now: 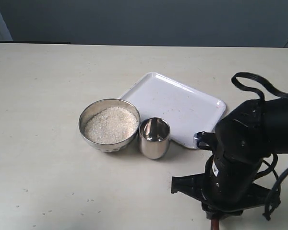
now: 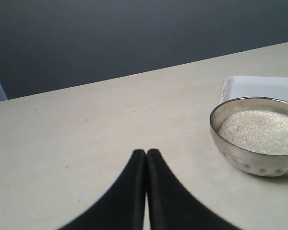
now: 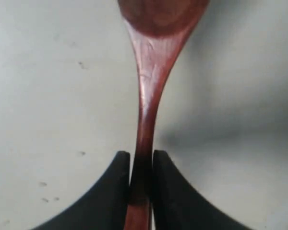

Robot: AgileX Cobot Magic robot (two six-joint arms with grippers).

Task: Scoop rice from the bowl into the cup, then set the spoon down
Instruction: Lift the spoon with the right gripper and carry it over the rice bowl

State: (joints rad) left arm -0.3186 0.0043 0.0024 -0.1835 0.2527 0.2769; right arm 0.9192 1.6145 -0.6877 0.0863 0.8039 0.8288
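Note:
The steel bowl point(image 1: 109, 125) sits mid-table with a mound of white rice point(image 1: 111, 125) in it. Touching its right side stands the small steel cup point(image 1: 154, 137). The bowl point(image 2: 256, 135) and rice point(image 2: 260, 132) also show in the left wrist view, to the right of my left gripper point(image 2: 146, 154), which is shut on nothing. My right gripper point(image 3: 140, 158) is shut on the thin handle of the reddish-brown spoon point(image 3: 151, 86), whose oval head points away over bare table. In the exterior view the right arm point(image 1: 240, 158) hides the gripper, and only a spoon point(image 1: 214, 225) end peeks out below it.
A white square tray point(image 1: 175, 108) lies behind the cup and bowl, its near corner next to the right arm. A black cable point(image 1: 259, 86) loops above that arm. The beige table point(image 1: 48, 96) ends at a dark wall behind.

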